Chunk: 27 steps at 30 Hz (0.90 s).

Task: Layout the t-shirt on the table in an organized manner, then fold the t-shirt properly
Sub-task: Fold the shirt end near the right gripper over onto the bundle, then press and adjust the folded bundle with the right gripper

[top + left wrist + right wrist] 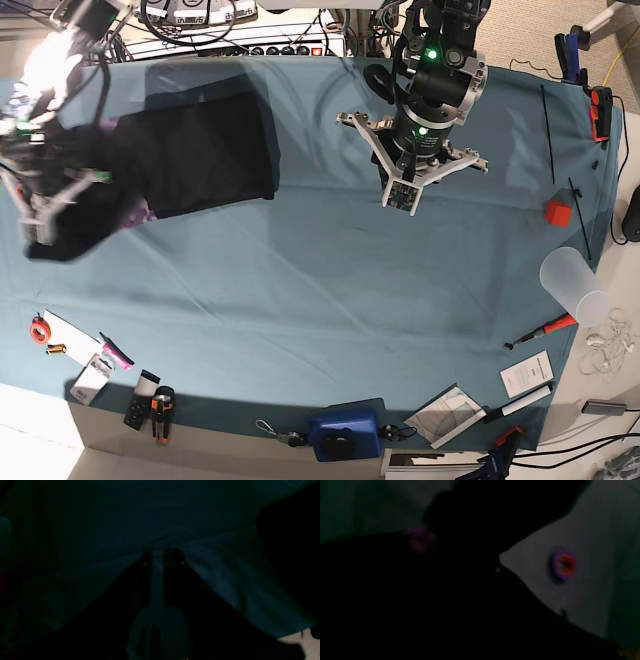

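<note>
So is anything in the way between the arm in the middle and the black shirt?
No, nothing visible. Only bare teal table lies between the left gripper and the t-shirt.

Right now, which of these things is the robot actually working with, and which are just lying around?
Part of the job:
t-shirt
table

Just lying about:
red block
plastic cup
blue box
red-handled screwdriver
tape roll
paper cards

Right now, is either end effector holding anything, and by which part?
The right end effector grips the t-shirt at its bunched end; the exact part is hidden. The left end effector is over the table, off the shirt.
</note>
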{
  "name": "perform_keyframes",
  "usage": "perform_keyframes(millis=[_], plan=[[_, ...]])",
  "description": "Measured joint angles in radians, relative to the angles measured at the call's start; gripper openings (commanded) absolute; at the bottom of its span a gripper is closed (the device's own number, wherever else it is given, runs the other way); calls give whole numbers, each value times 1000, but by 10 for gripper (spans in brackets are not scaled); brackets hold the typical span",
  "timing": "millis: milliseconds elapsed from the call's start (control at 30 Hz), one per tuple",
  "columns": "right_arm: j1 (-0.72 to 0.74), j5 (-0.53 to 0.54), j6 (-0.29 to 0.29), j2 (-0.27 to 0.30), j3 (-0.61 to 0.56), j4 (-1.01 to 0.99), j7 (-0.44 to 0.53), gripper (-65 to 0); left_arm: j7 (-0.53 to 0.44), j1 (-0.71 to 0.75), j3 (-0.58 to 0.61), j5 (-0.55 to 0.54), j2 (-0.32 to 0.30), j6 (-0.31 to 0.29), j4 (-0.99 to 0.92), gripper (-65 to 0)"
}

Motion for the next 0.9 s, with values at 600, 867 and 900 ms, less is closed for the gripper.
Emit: perform_keyframes(millis=[600, 867, 900], plan=[[-126, -257, -102, 3, -476, 182, -23, -650, -34, 0, 0, 0, 0, 0, 0, -576], [-139, -259, -101, 3, -507, 182, 27, -621, -38, 0, 0, 0, 0, 0, 0, -576], [-139, -259, -94, 3, -507, 182, 36, -567, -38, 0, 0, 0, 0, 0, 0, -576]])
